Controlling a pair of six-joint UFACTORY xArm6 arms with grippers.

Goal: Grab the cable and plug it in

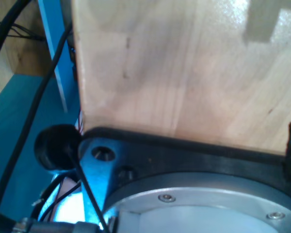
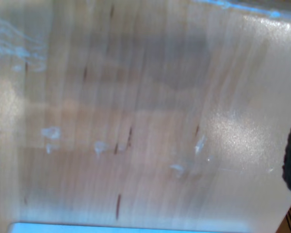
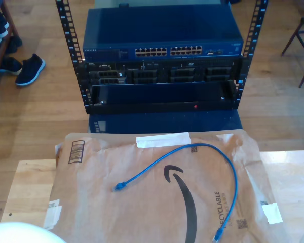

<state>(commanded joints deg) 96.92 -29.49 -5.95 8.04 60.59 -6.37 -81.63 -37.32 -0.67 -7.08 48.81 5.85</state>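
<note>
Thin bright blue cable (image 3: 192, 152) lies loose on brown cardboard (image 3: 116, 202), ungrasped. Jaw state: both open. Next: grasp a plug end (image 3: 119, 187), carry to far switch (image 3: 162, 43).

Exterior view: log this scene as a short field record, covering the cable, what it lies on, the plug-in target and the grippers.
cable: blue cable, loose open curve, unplugged
plug ends: one toward the exterior view's left, one near its bottom edge
lies on: flattened brown cardboard over a wooden table
target: blue network switch in a rack, behind the table
switch ports: front row faces the camera
grippers: both open
</note>
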